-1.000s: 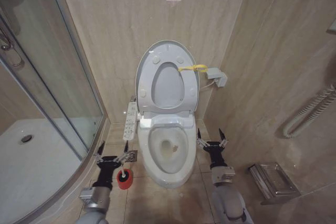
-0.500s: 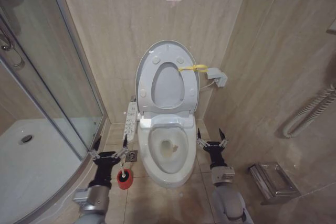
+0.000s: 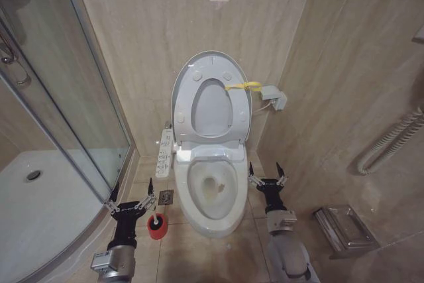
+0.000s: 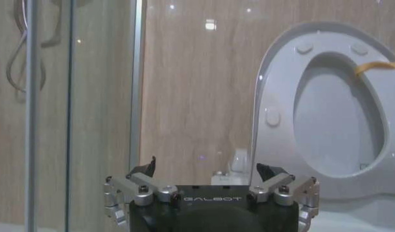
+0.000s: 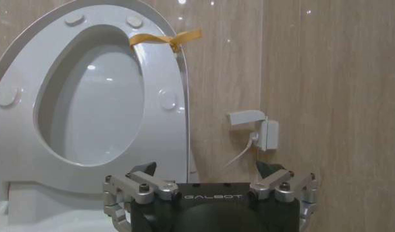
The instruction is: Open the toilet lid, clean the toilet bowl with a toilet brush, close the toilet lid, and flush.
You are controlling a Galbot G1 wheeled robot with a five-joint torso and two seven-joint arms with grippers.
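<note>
Left gripper (image 3: 130, 196) spread wide, nothing held, low on toilet bowl's (image 3: 211, 193) left; toilet brush (image 3: 157, 223) just beside its inner fingertip, slim white handle upright in red cup holder on floor. Right gripper (image 3: 266, 172) spread, empty, on bowl's right. Toilet lid (image 3: 211, 101) raised behind bowl against wall, yellow strap (image 3: 242, 86) at edge.

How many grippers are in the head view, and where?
2: the left gripper, open, by the toilet brush; the right gripper, open, right of the toilet bowl.
</note>
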